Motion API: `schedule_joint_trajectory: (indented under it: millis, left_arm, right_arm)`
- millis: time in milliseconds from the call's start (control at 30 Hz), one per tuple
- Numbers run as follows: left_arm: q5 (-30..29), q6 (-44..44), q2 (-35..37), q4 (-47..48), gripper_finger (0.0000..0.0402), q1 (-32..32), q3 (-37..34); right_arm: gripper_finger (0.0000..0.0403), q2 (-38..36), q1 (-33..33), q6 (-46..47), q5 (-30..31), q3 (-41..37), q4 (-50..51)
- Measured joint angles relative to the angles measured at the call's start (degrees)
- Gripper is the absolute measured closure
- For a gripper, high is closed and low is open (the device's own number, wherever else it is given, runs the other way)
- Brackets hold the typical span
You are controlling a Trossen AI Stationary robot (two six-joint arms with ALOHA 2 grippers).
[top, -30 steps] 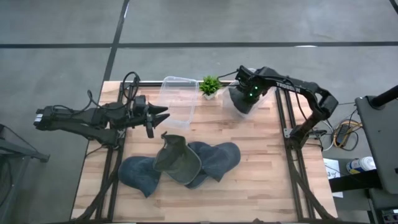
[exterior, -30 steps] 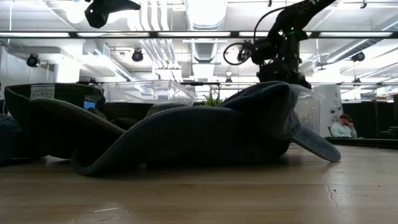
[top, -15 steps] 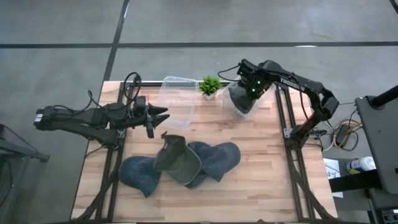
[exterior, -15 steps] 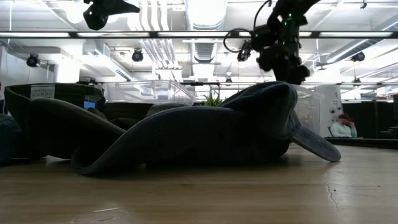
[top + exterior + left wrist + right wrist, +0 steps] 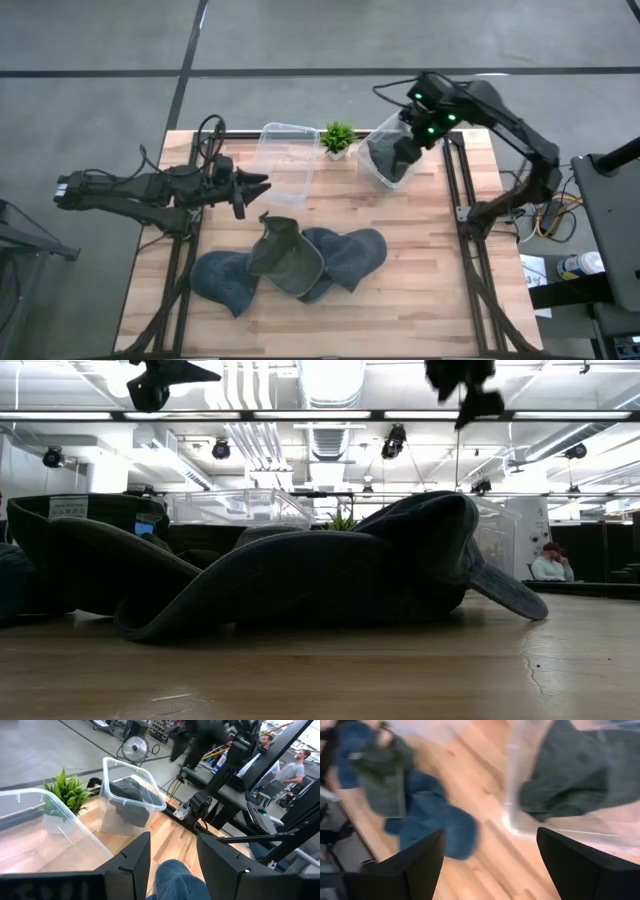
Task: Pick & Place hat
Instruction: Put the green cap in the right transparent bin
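A dark hat (image 5: 392, 155) lies in the clear bin (image 5: 372, 175) at the far right of the table, also seen in the right wrist view (image 5: 575, 775). My right gripper (image 5: 422, 122) hangs open above this bin, touching nothing (image 5: 490, 865). Three hats lie in a heap near the front edge: a blue one (image 5: 225, 280), an olive one (image 5: 285, 258) on top, and another blue one (image 5: 352, 255). My left gripper (image 5: 255, 185) hovers open at the table's left, above and short of the heap (image 5: 172, 865).
A second clear bin (image 5: 285, 155) stands at the far middle, with a small potted plant (image 5: 338, 137) between the two bins. Bare wood lies between the bins and the heap. People (image 5: 295, 767) and equipment show beyond the table's right side.
My right gripper has let go of the dark hat and risen out of the right bin, drifting toward the table's far right. The hat stays in the bin.
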State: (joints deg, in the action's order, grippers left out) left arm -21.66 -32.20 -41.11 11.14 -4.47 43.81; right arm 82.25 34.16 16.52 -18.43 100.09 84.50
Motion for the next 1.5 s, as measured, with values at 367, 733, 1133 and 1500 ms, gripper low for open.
schedule_joint_trajectory:
  millis: [367,733,1133,1500]
  left_arm:
    - [4.9,-4.6,0.3,6.1,0.0248,0.0,0.1]
    - [10.6,-10.3,0.3,7.7,0.0248,0.0,0.1]
    - [16.8,-26.2,-0.2,27.3,0.0248,-2.0,0.8]
    - [32.7,-37.6,-10.7,37.4,0.0248,-2.4,5.0]
  right_arm:
    - [0.0097,-13.8,-23.9,20.8,4.7,-10.5,-25.4]
    - [0.0107,-8.9,-38.6,23.3,15.1,-24.2,-61.1]
    - [0.0125,-3.6,-38.9,25.5,6.6,-23.4,-61.0]
    - [0.0129,-4.3,-38.9,24.5,9.4,-23.5,-60.7]
